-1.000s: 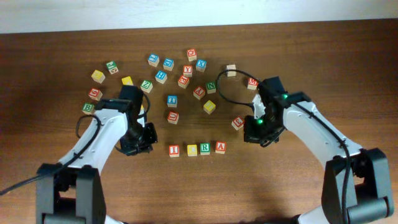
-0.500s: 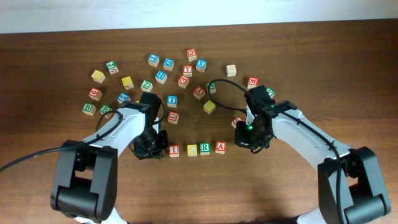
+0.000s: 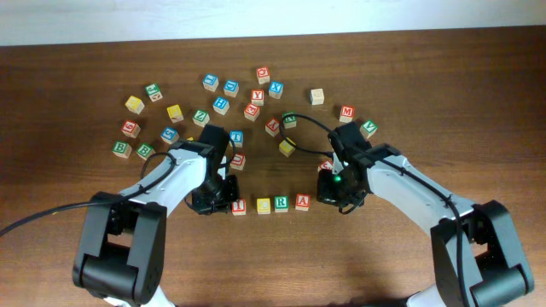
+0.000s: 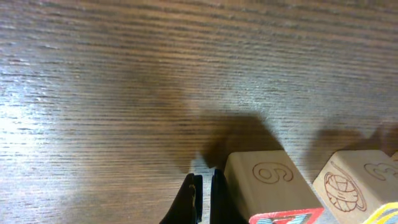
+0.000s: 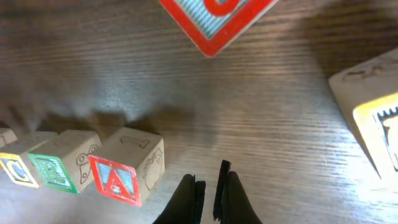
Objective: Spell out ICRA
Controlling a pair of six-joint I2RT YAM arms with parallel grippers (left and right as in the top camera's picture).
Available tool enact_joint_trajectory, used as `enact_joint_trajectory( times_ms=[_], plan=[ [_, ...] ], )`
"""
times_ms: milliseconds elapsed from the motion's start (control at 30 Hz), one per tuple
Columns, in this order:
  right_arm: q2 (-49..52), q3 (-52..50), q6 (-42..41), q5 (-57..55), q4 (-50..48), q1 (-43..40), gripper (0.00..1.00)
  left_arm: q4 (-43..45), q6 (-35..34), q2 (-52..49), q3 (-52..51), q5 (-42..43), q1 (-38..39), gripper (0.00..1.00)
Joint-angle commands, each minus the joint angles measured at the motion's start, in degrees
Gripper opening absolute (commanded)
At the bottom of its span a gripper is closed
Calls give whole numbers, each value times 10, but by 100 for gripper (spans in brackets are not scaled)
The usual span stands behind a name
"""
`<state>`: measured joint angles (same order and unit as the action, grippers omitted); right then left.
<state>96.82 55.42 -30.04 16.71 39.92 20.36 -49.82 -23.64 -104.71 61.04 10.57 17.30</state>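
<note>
Left gripper point(image 4: 203, 198): fingers pressed together with nothing between them. The tips are low over bare wood, right beside the red I cube point(image 3: 239, 205); whether they touch it cannot be told.
Right gripper point(image 5: 208, 191): fingers closed and empty, tips over bare wood near the red A cube point(image 3: 302, 201), with a gap between.
ICRA row: red I cube, yellow C cube point(image 3: 263, 205), green R cube point(image 3: 281, 203) and red A cube stand side by side in one line between the two grippers, letters up.
Nearby cubes: a yellow cube point(image 3: 287, 147) and a red cube point(image 3: 237, 160) lie just behind the row. Another red cube point(image 3: 325, 165) is partly hidden by the right arm.
Loose cubes point(image 3: 221, 105): blue, red, green, yellow and plain, scattered across the far half of the table, apart from the row.
Cable point(image 3: 294, 115): black, looping from the right arm over the scattered cubes.
Surface: dark brown wood-grain table point(image 3: 384, 256).
Surroundings: a pale band point(image 3: 273, 17) runs beyond the far edge.
</note>
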Motion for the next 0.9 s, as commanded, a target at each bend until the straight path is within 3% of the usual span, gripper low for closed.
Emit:
enact_joint_trajectory(
  times_ms=[0, 567, 867],
  plan=[
    [3, -9, -5, -7, -12, 4, 4, 4, -7, -4, -3, 6, 2, 0],
    [59, -9, -9, -36, -37, 18, 4, 12, -8, -4, -3, 21, 36, 1],
    [68, -9, -5, 18, -63, 18, 4, 19, -8, -4, -3, 22, 36, 1]
  ],
)
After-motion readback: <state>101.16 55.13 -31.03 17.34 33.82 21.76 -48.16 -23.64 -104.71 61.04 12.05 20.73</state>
